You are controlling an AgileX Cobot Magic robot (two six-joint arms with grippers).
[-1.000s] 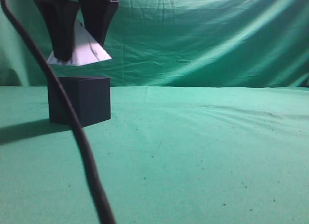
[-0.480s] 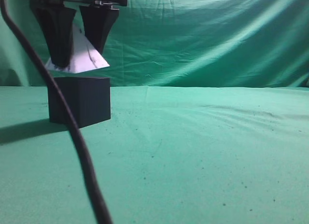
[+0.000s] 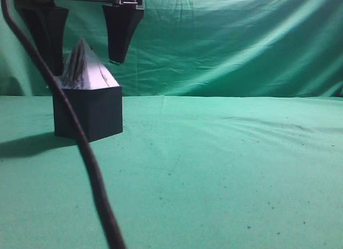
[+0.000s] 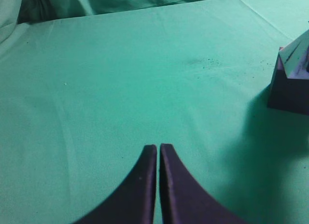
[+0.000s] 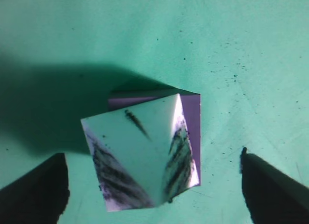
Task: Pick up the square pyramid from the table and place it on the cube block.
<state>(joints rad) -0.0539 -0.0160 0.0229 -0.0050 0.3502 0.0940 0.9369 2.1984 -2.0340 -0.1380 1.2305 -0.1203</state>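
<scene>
Green cloth covers the table (image 3: 225, 168), where we see the square pyramid (image 3: 84, 71) resting atop the cube block (image 3: 88, 112). Above it, our right gripper (image 3: 83, 37) hangs spread wide, while our left gripper (image 4: 158, 151) stays pressed together.

Left wrist view: cube block (image 4: 289, 91) and square pyramid (image 4: 298, 60) cut by right edge. Exterior view: cable (image 3: 80, 147) crosses cube; right gripper (image 3: 83, 31) cropped at top.

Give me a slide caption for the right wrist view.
Open right gripper above the square pyramid resting on the cube block.
</scene>
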